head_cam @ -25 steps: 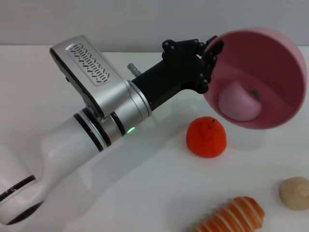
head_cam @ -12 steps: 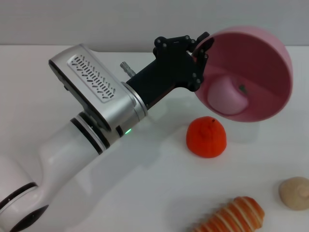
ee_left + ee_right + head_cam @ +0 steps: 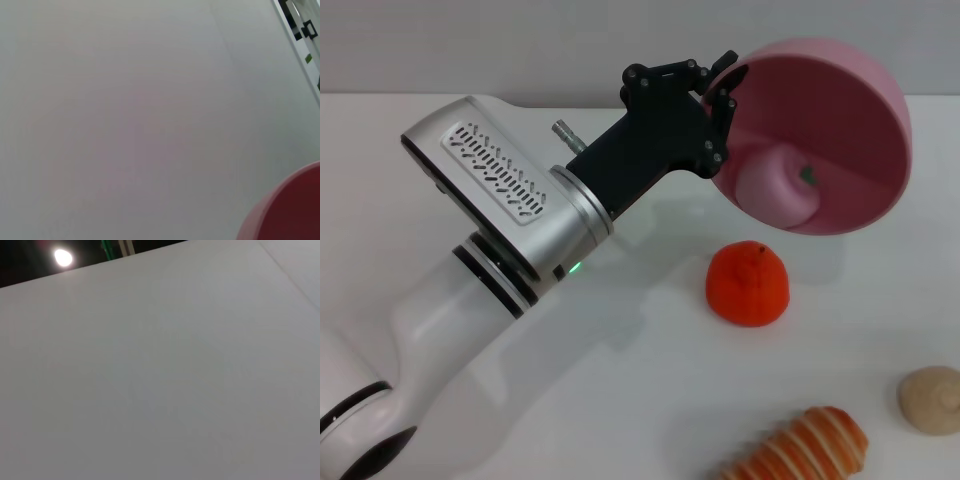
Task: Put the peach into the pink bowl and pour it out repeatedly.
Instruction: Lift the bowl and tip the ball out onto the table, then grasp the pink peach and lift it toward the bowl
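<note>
Up at about one o'clock over the white table (image 3: 650,390), the left gripper (image 3: 722,100) is clamped on the rim of the pink bowl (image 3: 850,120), its dark fingers pinching the near edge so the bowl hangs in the air, tipped well over on its side with the mouth facing toward me. The fingers are closed tight on that rim and carry nothing else. In the left wrist view only a curved slice of the bowl shows at one corner.

Inside the bowl, the peach (image 3: 775,185) sits low against the wall nearest the gripper, its small green stem mark turned to about three o'clock. It touches the bowl and has not rolled out.

Below the bowl, at roughly six o'clock from it, an orange fruit (image 3: 748,284) rests on the table, well apart from the bowl. Farther toward four o'clock lie a beige lump (image 3: 930,399) and a striped orange-and-cream piece (image 3: 800,448).

The right gripper is not in sight anywhere; its wrist camera shows only a blank pale surface.

As I judge it, the putting-in is done and the pour is partway: the bowl is tilted but the peach is not yet out. Tipping further remains.
</note>
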`<control>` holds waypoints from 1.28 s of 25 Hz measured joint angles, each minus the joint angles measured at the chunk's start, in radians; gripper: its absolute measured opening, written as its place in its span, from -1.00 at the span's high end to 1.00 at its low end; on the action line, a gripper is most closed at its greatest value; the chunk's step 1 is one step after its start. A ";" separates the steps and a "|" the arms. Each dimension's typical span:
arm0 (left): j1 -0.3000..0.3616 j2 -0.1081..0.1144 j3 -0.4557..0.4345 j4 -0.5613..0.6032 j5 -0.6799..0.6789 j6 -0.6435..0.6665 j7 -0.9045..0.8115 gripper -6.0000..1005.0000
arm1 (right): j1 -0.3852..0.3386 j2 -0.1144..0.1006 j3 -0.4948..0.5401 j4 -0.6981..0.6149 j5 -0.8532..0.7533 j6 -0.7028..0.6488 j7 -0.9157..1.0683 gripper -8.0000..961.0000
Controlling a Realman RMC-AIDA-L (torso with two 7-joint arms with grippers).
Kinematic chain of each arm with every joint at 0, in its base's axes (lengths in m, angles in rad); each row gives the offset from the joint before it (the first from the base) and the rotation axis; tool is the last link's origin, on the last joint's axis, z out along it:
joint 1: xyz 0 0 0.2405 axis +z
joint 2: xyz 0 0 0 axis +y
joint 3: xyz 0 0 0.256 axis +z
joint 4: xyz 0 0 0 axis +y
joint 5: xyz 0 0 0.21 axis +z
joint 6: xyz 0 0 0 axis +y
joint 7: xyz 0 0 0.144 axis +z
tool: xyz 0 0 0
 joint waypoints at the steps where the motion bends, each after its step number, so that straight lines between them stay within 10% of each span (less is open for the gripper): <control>1: -0.004 0.000 -0.001 -0.002 -0.001 0.002 0.014 0.88 | 0.004 0.000 -0.001 0.001 0.000 0.000 -0.010 0.07; 24: -0.045 0.001 -0.006 -0.049 -0.043 0.019 0.047 0.88 | 0.099 -0.009 -0.005 0.051 0.000 0.064 -0.093 0.09; 32: -0.118 0.019 -0.135 -0.049 -0.079 -0.230 -0.200 0.88 | 0.103 -0.003 -0.011 0.026 -0.092 0.104 -0.040 0.10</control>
